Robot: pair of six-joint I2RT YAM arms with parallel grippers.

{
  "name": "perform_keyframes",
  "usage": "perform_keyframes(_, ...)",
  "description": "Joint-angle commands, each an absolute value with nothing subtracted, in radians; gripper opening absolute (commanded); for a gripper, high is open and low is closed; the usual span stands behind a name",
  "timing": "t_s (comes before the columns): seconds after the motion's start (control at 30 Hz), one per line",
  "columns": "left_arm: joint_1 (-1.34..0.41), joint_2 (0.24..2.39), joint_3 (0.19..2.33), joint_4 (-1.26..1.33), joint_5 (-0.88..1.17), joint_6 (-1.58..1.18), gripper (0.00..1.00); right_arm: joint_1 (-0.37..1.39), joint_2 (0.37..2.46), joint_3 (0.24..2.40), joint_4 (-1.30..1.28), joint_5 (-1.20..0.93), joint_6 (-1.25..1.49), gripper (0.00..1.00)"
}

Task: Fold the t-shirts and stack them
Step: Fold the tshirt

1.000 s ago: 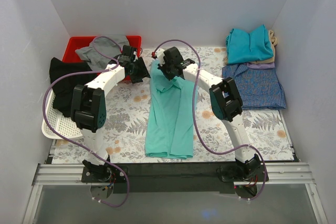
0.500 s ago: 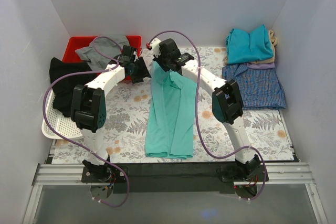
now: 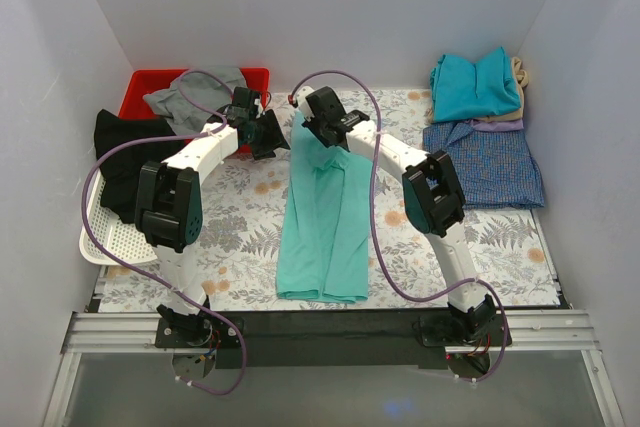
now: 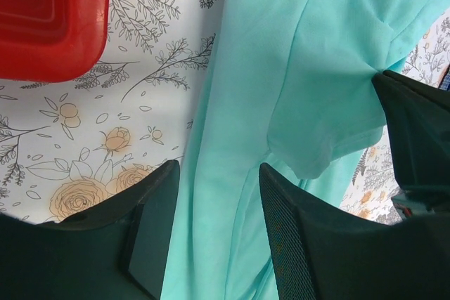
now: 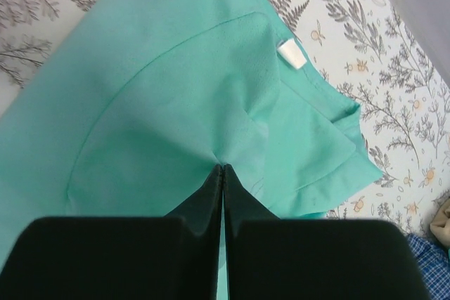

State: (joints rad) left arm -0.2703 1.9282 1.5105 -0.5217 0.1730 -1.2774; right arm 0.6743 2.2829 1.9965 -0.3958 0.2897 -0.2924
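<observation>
The mint-green t-shirt [image 3: 325,217] lies folded into a long strip down the middle of the table. My right gripper [image 3: 312,129] is shut on its far end and pinches the cloth [image 5: 211,117] near the collar, by the white label [image 5: 290,54]. My left gripper [image 3: 272,133] is open just left of the same end, with the jaws astride the cloth's left edge [image 4: 218,173]. A teal-blue t-shirt [image 3: 475,85] tops a stack at the back right, over beige [image 3: 519,72] and lavender [image 3: 497,124] cloth and a blue check shirt [image 3: 485,162].
A red bin [image 3: 146,85] at the back left holds a grey garment [image 3: 190,95]. A black garment [image 3: 125,152] drapes over a white perforated tray [image 3: 105,237] on the left. White walls close in on three sides.
My right gripper, holding the mint-green shirt's far end, rose toward the back, then came back down a little. The left arm stays about where it was.
</observation>
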Motion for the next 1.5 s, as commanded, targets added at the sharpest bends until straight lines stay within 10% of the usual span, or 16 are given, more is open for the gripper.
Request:
perform_keyframes(0.0,-0.272,1.911,1.491,-0.511,0.186,-1.261,0.47,0.66,2.238,1.968,-0.368,0.357,-0.275,0.01)
perform_keyframes(0.33,-0.272,1.919,1.491,-0.509,0.192,-1.258,0.47,0.637,2.263,1.934,-0.353,0.399,-0.248,0.01)
perform_keyframes(0.57,-0.272,1.928,1.499,-0.505,0.23,-1.244,0.47,0.632,2.257,1.922,-0.345,0.426,-0.183,0.56)
perform_keyframes(1.1,-0.281,2.207,1.796,-0.411,0.521,-1.273,0.46,0.589,2.206,1.763,-0.322,0.2,-0.025,0.55)
perform_keyframes(1.47,-0.336,2.295,1.729,-0.397,0.37,-1.249,0.44,0.563,2.191,1.687,-0.308,0.189,-0.008,0.54)
